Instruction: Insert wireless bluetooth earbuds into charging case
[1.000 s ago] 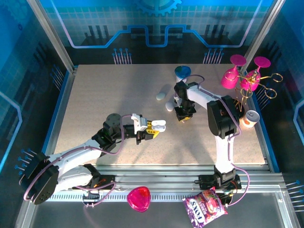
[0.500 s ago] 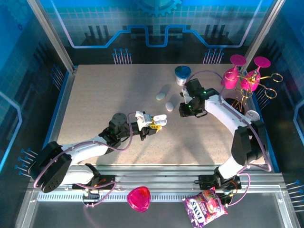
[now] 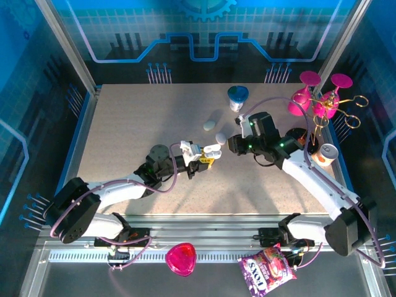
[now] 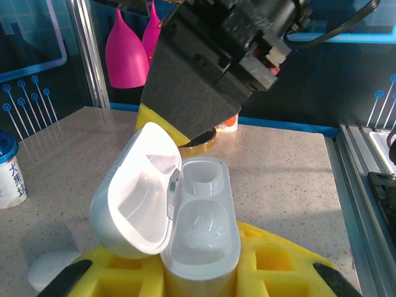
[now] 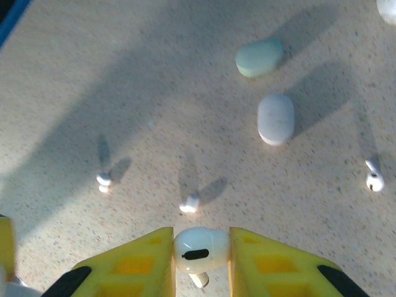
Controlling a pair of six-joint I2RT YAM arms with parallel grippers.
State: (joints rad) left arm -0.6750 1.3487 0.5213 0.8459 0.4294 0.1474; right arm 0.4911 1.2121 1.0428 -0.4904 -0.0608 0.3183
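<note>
My left gripper (image 3: pixel 206 155) is shut on the base of an open white charging case (image 4: pixel 199 230). The case's lid (image 4: pixel 133 193) is flipped to the left and both wells are empty. My right gripper (image 5: pixel 199 255) is shut on one white earbud (image 5: pixel 200 249), stem pointing down, held above the table. In the top view the right gripper (image 3: pixel 231 144) hangs just right of the held case (image 3: pixel 213 151). Three loose earbuds lie on the table: a left earbud (image 5: pixel 104 180), a middle earbud (image 5: pixel 189 203) and a right earbud (image 5: pixel 372 180).
Two closed cases lie behind the grippers: a pale green case (image 5: pixel 260 57) and a white case (image 5: pixel 276 119). A blue-capped bottle (image 3: pixel 237 96), pink glasses on a wire rack (image 3: pixel 314 99) and a can (image 3: pixel 325 154) stand at the back right.
The right arm lifted off the table with the earbud and its elbow swung out to the right, the gripper staying just right of the held case. The left gripper carried the open case a little right and away from me.
</note>
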